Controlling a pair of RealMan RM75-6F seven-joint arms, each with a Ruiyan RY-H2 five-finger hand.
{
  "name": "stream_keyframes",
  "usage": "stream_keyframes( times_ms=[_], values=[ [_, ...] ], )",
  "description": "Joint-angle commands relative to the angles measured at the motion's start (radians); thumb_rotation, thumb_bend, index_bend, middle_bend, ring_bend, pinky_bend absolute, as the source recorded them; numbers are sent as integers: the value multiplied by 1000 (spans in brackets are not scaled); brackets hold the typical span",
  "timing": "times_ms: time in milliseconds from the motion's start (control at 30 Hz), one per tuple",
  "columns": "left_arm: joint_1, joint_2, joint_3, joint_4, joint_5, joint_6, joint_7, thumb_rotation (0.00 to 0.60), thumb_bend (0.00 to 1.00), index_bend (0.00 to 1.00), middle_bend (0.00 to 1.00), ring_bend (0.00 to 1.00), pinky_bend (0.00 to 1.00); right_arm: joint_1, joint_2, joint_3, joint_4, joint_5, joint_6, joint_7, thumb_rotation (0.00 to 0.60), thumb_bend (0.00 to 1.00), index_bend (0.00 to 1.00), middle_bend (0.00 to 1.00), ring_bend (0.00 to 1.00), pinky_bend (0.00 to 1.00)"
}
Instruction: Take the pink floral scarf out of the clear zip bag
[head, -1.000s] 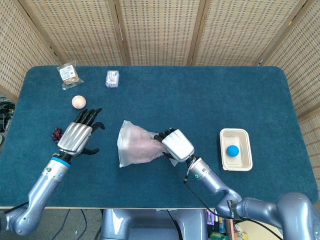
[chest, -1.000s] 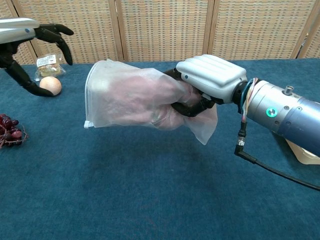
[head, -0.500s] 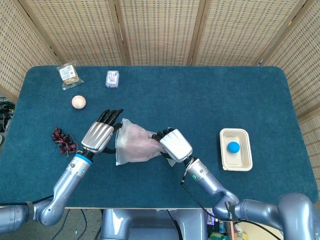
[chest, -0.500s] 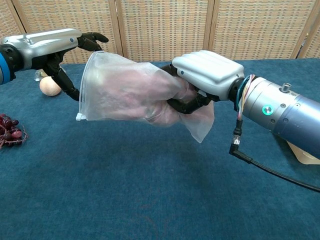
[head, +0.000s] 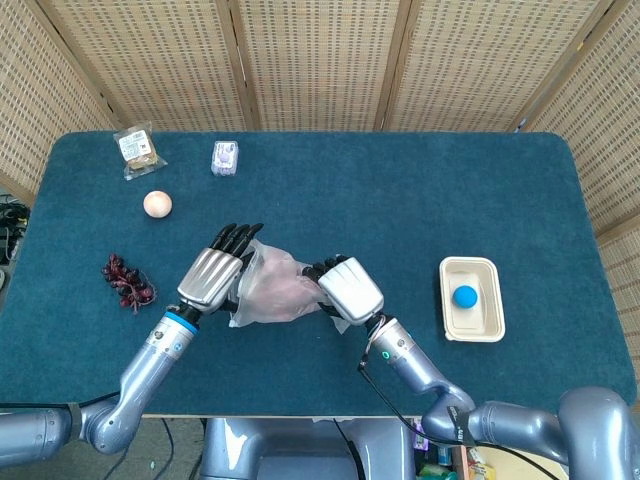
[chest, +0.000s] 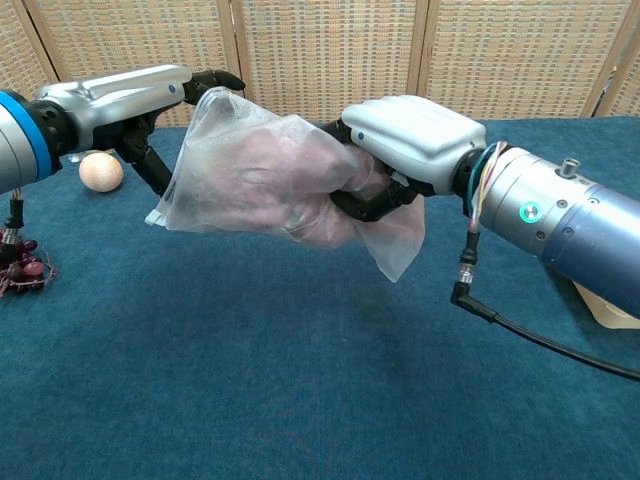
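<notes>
Your right robot hand (chest: 405, 140) is gripping the clear zip bag (chest: 265, 170) at one end, fingers wrapped around the bunched plastic, and is holding it up off the blue worktop (head: 330, 190), nearer the front edge than the back and a little left of the middle. The pink floral scarf (chest: 290, 190) is sitting inside the bag as a soft pink mass. Your left robot hand (head: 215, 275) is touching the bag's other end with its fingers spread; whether it is gripping the plastic cannot be told. A bunch of dark grapes (head: 127, 281) is lying near the left edge, a white tray (head: 472, 300) with a blue ball (head: 465, 297) toward the right edge, an egg (head: 157, 204) farther back, and two small packets (head: 136, 148) near the back left corner.
</notes>
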Motion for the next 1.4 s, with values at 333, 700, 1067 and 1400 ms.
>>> stream_keyframes(
  times_ms=[333, 700, 1067, 1400],
  values=[
    [-35, -72, 26, 47, 19, 26, 53, 600, 201, 483, 0, 0, 0, -8, 17, 9, -53, 16, 1, -33, 600, 1000, 551, 646, 540, 583],
    [-33, -79, 40, 79, 52, 53, 43, 600, 448, 653, 0, 0, 0, -14, 33, 4, -65, 7, 4, -30, 600, 1000, 551, 646, 540, 584],
    [-33, -71, 51, 97, 58, 43, 28, 600, 573, 690, 0, 0, 0, -14, 46, -13, -72, -16, -6, -17, 600, 1000, 551, 638, 540, 584],
    [-34, -76, 59, 164, 67, 9, -42, 600, 574, 695, 0, 0, 0, -27, 96, -40, -125, 33, -64, -68, 600, 348, 114, 141, 177, 358]
  ],
)
